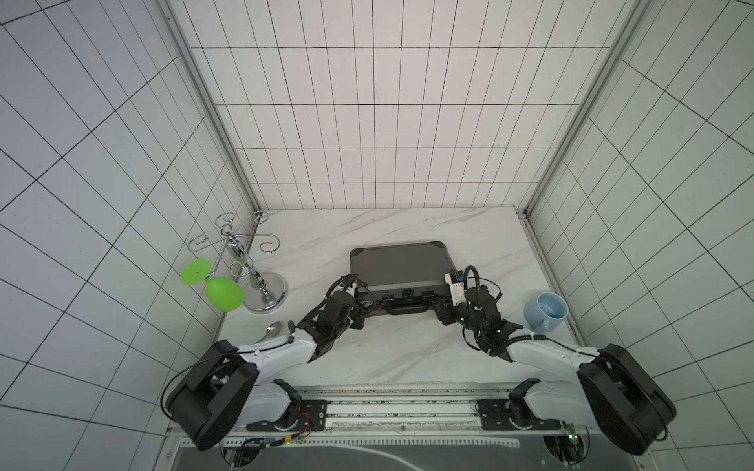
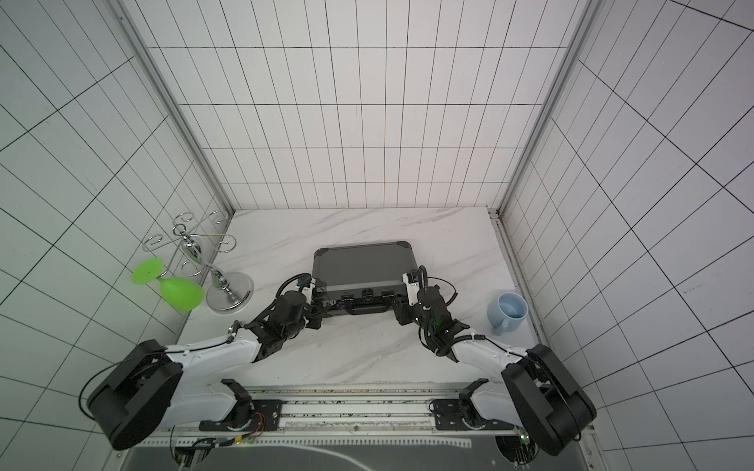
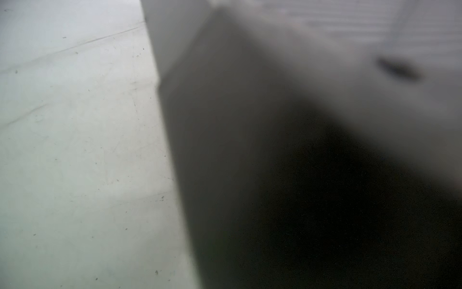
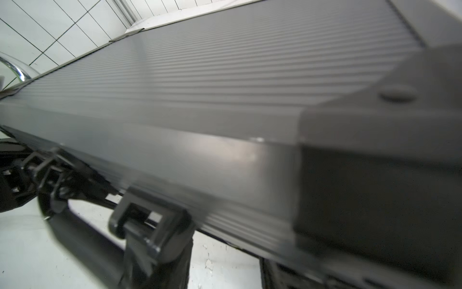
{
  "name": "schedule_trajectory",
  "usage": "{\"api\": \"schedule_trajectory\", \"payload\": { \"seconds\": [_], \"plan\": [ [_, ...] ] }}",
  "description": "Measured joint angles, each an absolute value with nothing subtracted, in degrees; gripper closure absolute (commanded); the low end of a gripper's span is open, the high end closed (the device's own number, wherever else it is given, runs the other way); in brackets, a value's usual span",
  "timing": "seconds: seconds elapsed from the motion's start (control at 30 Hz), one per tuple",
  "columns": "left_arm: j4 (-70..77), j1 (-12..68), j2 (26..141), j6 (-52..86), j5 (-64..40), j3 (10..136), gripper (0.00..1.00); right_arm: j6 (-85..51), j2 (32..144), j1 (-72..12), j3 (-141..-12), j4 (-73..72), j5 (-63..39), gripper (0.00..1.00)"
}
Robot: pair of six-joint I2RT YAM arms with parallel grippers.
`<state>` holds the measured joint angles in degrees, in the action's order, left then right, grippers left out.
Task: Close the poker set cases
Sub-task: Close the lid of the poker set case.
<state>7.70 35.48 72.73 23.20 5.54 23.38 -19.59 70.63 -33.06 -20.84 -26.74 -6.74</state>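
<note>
Evidently the poker set case (image 1: 400, 265) lay mid-frame on the marble table (image 1: 387, 359) in both top views. Its long axis ran left to right, and the lid was down except for what looked like a slit along the lower edge. We saw the left gripper (image 1: 361, 306) closed at the case's lower left corner. The right gripper (image 1: 442, 310) sat at the lower right corner, but we could not tell how its jaws stood. The case lay just above both grippers, and we judged the two arms equally near for pressing the lid.

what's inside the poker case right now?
The lid is almost down, covering the interior. Only a purple sliver shows in the front gap beside the handle; nothing else inside is visible.
</note>
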Motion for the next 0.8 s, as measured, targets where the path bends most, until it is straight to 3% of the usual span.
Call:
{"api": "schedule_trajectory", "payload": {
  "seconds": [0.8],
  "plan": [
    [-4.9,38.7,44.4,30.2,2.6,20.3,1.00,-23.9,63.4,-37.5,-14.3,-23.8,-2.7,0.55]
  ]
}}
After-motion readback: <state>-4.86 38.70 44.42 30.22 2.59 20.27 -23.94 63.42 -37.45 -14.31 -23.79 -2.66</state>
